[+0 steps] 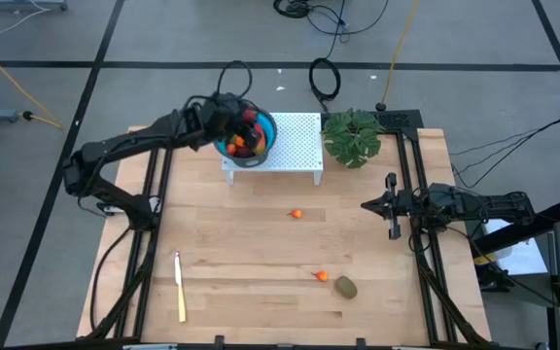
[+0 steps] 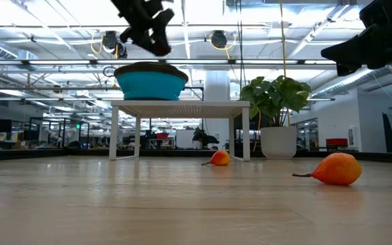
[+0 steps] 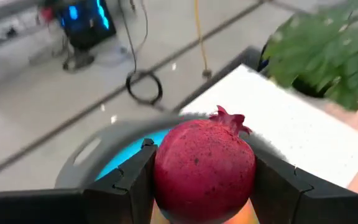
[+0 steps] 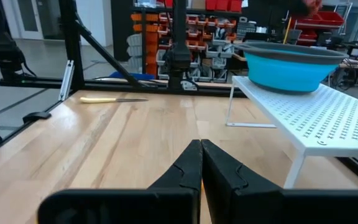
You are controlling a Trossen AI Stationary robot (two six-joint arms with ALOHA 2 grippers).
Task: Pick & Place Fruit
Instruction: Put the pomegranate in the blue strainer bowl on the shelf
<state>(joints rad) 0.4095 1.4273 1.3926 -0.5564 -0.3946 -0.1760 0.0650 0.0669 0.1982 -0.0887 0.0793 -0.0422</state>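
- Above the blue bowl [image 1: 257,136] on the white perforated stand [image 1: 295,146], the left gripper [image 3: 201,180] pinches a dark red round pomegranate [image 3: 204,169].
- At the table's right edge, the right gripper [image 4: 199,163] waits, jaws pressed together.

Light wooden table [image 1: 261,262] — bearing a white perforated stand [image 1: 295,146], a potted green plant [image 1: 353,136], two small orange fruits [image 1: 297,214] [image 1: 322,276], an olive-brown oval [image 1: 346,288] just beside the nearer one — plus a cream-yellow knife [image 1: 179,285].

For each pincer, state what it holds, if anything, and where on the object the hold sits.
The left pincer holds a dark red pomegranate by its two opposite sides, crown pointing away, above the blue bowl. The right pincer is shut and holds nothing.
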